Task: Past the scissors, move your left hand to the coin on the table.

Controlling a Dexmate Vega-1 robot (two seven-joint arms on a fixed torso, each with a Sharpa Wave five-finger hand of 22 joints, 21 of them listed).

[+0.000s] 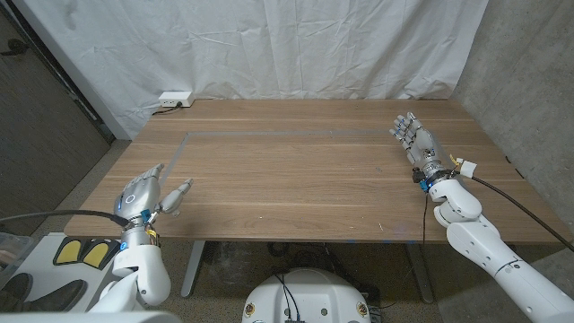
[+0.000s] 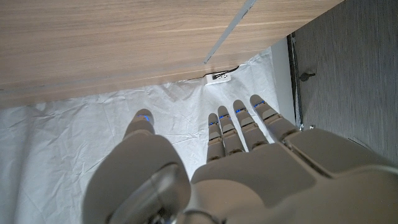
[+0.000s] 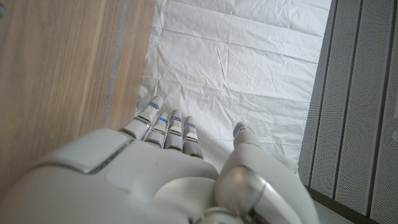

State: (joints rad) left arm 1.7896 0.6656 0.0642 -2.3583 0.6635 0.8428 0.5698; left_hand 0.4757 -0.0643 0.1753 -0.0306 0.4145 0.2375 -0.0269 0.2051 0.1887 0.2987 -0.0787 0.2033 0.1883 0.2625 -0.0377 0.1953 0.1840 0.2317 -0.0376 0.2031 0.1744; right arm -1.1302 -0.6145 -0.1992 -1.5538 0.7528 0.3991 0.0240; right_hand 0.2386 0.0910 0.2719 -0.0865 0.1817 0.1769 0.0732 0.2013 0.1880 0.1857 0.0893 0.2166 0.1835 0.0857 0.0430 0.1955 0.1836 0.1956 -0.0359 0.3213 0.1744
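Left hand (image 1: 148, 196) is seen at the near left edge of the wooden surface (image 1: 296, 170), fingers (image 2: 239, 127) straight, thumb spread apart, nothing held. Right hand (image 1: 418, 144) is seen at the far right, fingers (image 3: 168, 127) extended, nothing held. Coin and scissors cannot be made out anywhere on the surface. A white power strip (image 1: 175, 98) is seen at the far left edge.

Beyond the left hand (image 1: 148, 193), a wooden table (image 1: 296, 170) marked with a grey tape line (image 1: 269, 134), a white power strip (image 1: 176, 98) at its far corner on that hand's side, and a wrinkled white sheet (image 1: 269, 45) behind.
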